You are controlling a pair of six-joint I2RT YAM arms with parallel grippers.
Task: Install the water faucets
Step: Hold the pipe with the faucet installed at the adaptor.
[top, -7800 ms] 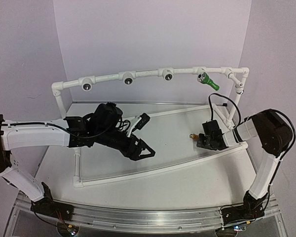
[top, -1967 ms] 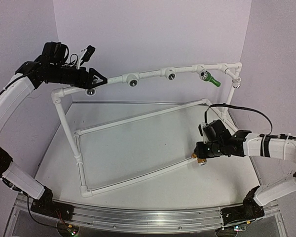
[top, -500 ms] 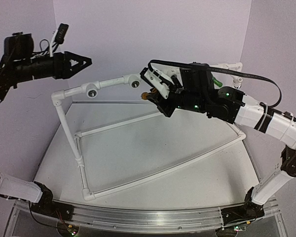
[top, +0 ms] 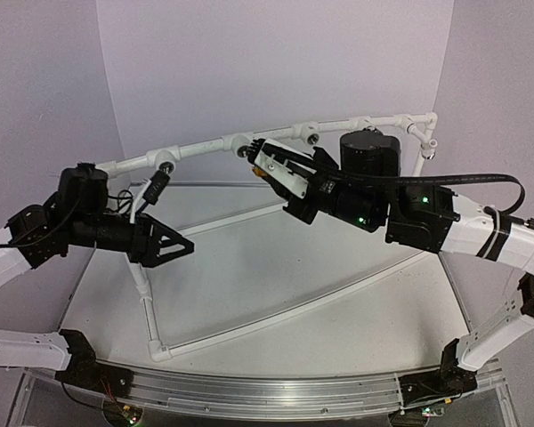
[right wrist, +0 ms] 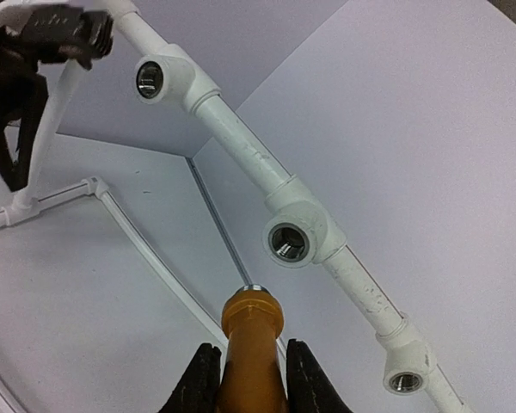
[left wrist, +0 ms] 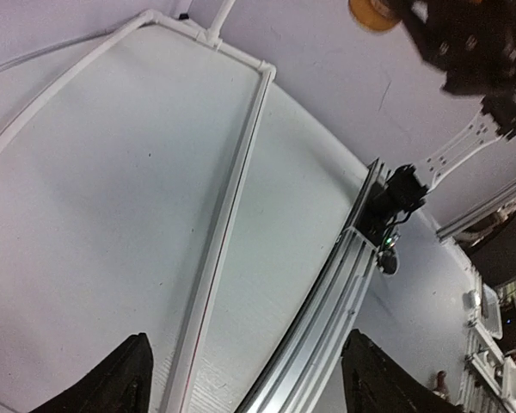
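Lilac walls (top: 249,62) at the back and sides, a white counter (top: 356,329) beneath. Clamped narrow in the right fingers (right wrist: 205,383): the yellow-orange faucet (right wrist: 251,344), one finger on each side of its body, its rimmed end pointing away from the wrist. Just beyond that end and not touching it, a dark round socket (right wrist: 290,241) in the top rail of the white pipe frame (top: 196,147), with further sockets along the same rail on either side. From above, faucet and fingers raised high over the counter at about the middle of that rail, the right arm (top: 463,222) reaching in from the right. Spread wide and holding nothing, the left fingers (left wrist: 112,391), hanging above the counter with tips pointing to the right in the top view, in front of the frame's left upright (top: 145,294) and well apart from the faucet. Between them in the left wrist view, down on the counter, a low pipe (left wrist: 228,215) of the frame, and beside it the metal rail (left wrist: 327,344) at the counter's near edge. At the top edge of that same view, a sliver of the orange faucet with the dark right fingers around it.
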